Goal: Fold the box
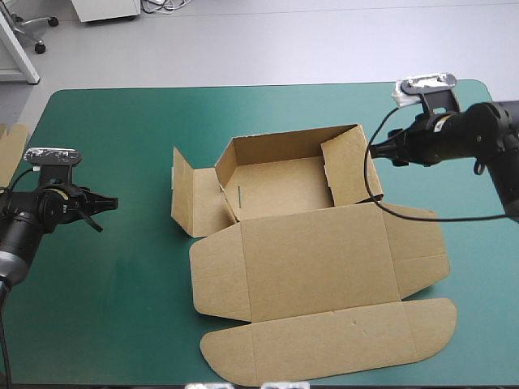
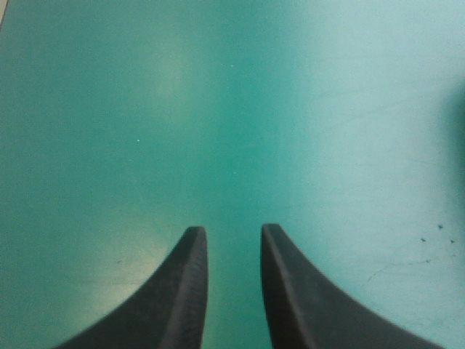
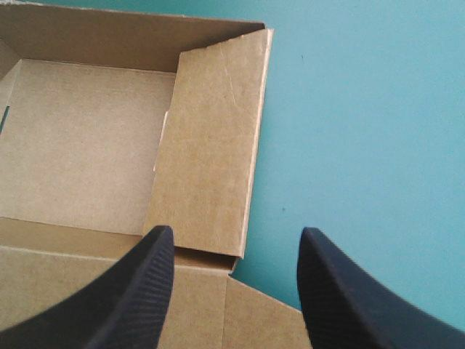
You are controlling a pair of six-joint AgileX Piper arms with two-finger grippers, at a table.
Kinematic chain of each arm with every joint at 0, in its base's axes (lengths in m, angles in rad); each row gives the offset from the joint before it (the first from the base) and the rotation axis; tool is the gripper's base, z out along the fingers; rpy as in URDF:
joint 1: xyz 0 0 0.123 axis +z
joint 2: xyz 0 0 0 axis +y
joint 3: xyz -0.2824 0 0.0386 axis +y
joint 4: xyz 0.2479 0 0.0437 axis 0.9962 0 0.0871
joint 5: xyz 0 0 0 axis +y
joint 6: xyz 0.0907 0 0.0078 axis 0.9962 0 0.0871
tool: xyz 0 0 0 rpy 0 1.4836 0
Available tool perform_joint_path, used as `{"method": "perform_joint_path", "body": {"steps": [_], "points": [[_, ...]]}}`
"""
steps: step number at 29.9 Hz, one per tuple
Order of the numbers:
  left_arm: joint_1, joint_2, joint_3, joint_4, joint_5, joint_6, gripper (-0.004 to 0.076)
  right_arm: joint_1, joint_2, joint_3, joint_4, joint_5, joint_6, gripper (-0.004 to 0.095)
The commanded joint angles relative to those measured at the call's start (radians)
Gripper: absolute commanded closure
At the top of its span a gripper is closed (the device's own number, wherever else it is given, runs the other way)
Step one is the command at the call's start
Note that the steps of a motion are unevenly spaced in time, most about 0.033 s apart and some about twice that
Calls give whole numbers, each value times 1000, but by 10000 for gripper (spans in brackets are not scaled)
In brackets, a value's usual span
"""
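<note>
- Teal-green table cover fills the scene, and sitting mid-table is the brown box of cut board, half built (a tray taking shape, not finished).
- Its far wall is up and the right side wall is up too, while the left side panel stands swung out, away from the tray. The broad lid lies flat toward the near edge, its rounded tuck flap nearest the robot.
- Over to the right gripper, with two broad black fin-shaped fingers: spread wide, gripping nothing. It hangs at the right side wall, one finger above the tray side and the other above bare cover. Whether it touches the board, I cannot tell.
- Now the left gripper, same black fins: parted by a narrow gap, empty, over bare cover well left of the box.
- At the table's left edge, a strip of more brown board peeks in.
- Risk watch: that right side wall looks merely propped, not tucked. In my judgement a sideways nudge could flop it outward, or skid the whole light sheet across the smooth cover, since nothing pins it.
- Another hazard: the splayed left side panel has no support with the left gripper so far off. If the box shifts, it may fall flat and undo the tray.
</note>
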Motion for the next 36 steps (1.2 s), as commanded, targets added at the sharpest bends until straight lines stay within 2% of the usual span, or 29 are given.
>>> {"method": "perform_joint_path", "body": {"steps": [1,5,10,12,22,27,31,36], "points": [[0,-27,-26,0,-39,1,540,-1,-110,118,-1,-154,3,427],[0,-27,-26,0,-39,1,540,-1,-124,191,3,-218,10,427],[0,-27,-26,0,-43,1,540,-1,-50,188,94,-242,-45,414],[0,-27,-26,0,-40,1,540,-1,-17,188,112,-241,-101,390],[0,-27,-26,0,-39,6,540,-1,168,89,100,-235,-132,266],[0,-27,-26,0,-42,6,540,-1,256,-36,98,-182,-132,246],[0,-27,-26,0,-51,6,540,-1,355,-123,98,-90,-94,251],[0,-27,-26,0,-59,6,540,2,455,-193,92,-21,-80,341]]}}
